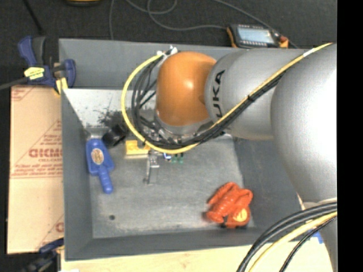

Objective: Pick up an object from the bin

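My gripper (150,171) hangs below the orange wrist cover, over the bare floor in the middle-left of the bin. Just up and left of it lies a small yellow-tan block (134,149), partly under the wrist. A black rounded piece (115,135) sits beside that block, further left. A blue handled tool with a pale oval label (98,162) lies along the left side, well apart from the gripper. Nothing shows in the gripper.
An orange-red crumpled toy (229,205) lies near the bin's front right. Something small and green (178,158) peeks out under the wrist. The big arm and its cables cover the bin's back right. Dark scuffs mark the back left wall.
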{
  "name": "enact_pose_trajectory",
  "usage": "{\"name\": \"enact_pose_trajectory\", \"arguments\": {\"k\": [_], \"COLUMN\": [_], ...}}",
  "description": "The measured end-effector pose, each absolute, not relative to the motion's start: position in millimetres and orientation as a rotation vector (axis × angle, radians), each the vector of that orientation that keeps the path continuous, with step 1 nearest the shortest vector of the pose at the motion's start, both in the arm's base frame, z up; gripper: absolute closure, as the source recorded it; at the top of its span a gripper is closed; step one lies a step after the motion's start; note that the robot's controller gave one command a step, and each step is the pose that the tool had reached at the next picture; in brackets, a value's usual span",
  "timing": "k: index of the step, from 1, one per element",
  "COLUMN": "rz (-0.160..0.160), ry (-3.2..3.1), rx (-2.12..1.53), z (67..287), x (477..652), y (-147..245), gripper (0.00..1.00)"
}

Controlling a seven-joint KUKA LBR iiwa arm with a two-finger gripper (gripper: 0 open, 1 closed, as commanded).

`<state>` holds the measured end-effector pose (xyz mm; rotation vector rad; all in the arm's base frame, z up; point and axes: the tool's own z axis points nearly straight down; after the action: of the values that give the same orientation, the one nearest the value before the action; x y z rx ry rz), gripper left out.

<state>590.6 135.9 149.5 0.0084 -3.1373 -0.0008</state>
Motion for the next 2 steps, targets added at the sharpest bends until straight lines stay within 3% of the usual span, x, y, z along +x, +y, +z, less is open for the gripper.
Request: {"name": "enact_pose_trajectory", "arguments": {"k": [1, 2], "rz": [-0.003, -0.006], "ry": [-3.145, -3.152], "rx": [0.003, -0.11], "z": [154.6, 84.8], "x": [592.2, 649.3], "y": [135.1, 120.4], "gripper": [0.0, 0.0]}}
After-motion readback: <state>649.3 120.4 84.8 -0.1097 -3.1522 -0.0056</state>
